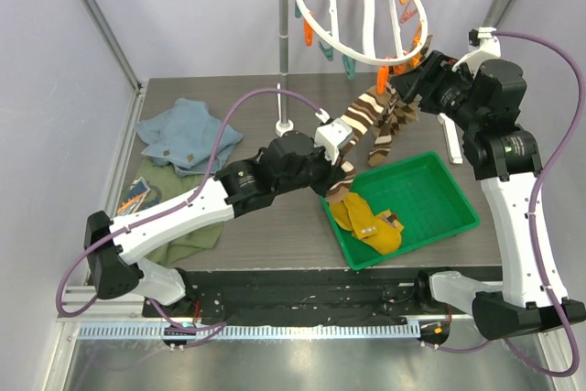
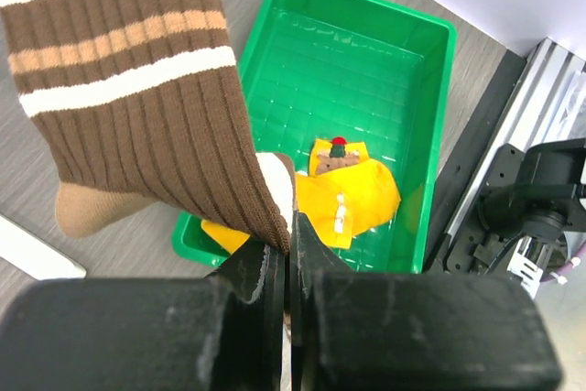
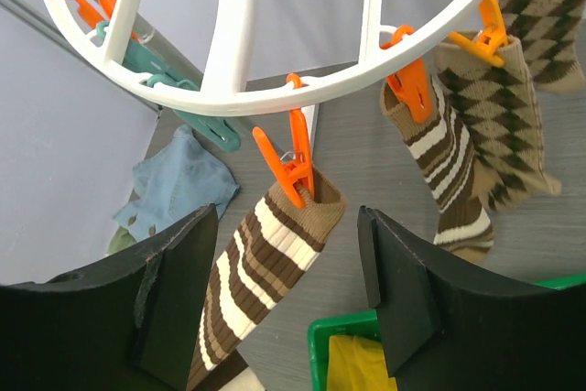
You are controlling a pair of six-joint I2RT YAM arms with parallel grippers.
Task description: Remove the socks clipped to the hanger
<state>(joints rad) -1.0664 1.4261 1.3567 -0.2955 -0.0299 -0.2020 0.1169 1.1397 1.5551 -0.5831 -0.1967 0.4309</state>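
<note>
Your left gripper (image 2: 288, 267) clamping toe end of striped sock (image 2: 137, 89), tensioning it beside green tray (image 1: 423, 197) so it drops in. Right gripper (image 3: 286, 226) gaping around orange clip (image 3: 293, 167) on hanger (image 3: 330, 89) rim, probably lining up to squeeze. Mustard socks (image 1: 366, 223) lying in tray's near-left corner.

**Stuff you can't make out**

Right wrist cam chops the hanger (image 3: 224, 34) off up top, and the striped sock (image 3: 265, 263) runs out the bottom. From above, the left arm (image 1: 183, 208) covers part of the olive cloth (image 1: 188, 240). Yellow socks (image 2: 366, 199) half hide behind the left gripper (image 2: 288, 258).
</note>
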